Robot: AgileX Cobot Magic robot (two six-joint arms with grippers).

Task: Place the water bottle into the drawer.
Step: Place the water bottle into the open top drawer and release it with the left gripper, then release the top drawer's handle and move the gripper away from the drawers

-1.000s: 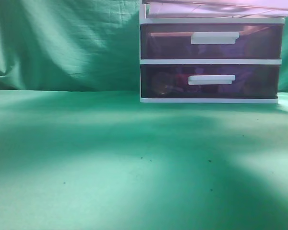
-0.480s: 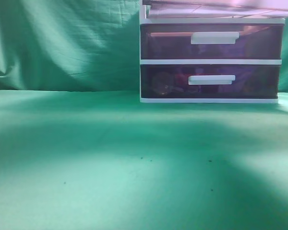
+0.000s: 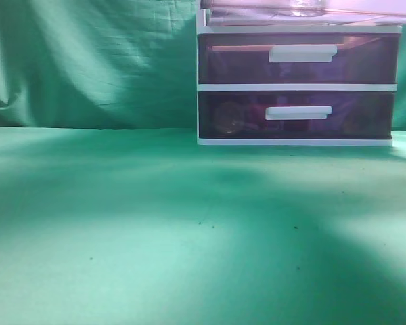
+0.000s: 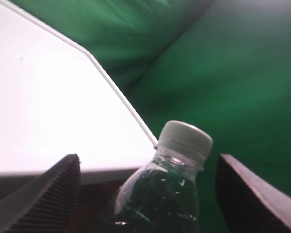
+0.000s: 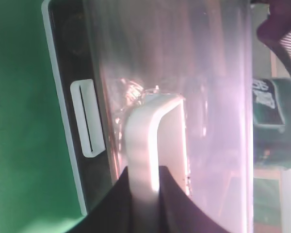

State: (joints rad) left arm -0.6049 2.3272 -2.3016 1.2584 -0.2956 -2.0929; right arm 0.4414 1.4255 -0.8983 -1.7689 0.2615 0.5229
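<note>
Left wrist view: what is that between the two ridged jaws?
The water bottle, white cap up, stands between them in the left wrist view; whether the left gripper presses it is out of frame. The right gripper clamps the drawer handle.

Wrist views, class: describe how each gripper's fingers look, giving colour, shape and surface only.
Left gripper: two dark grey fingers with finely ribbed pads, tapering to wedge-like tips. Right gripper: two black, smooth-looking fingers narrowing to points. No cables or markings show; neither arm appears in the exterior view.
</note>
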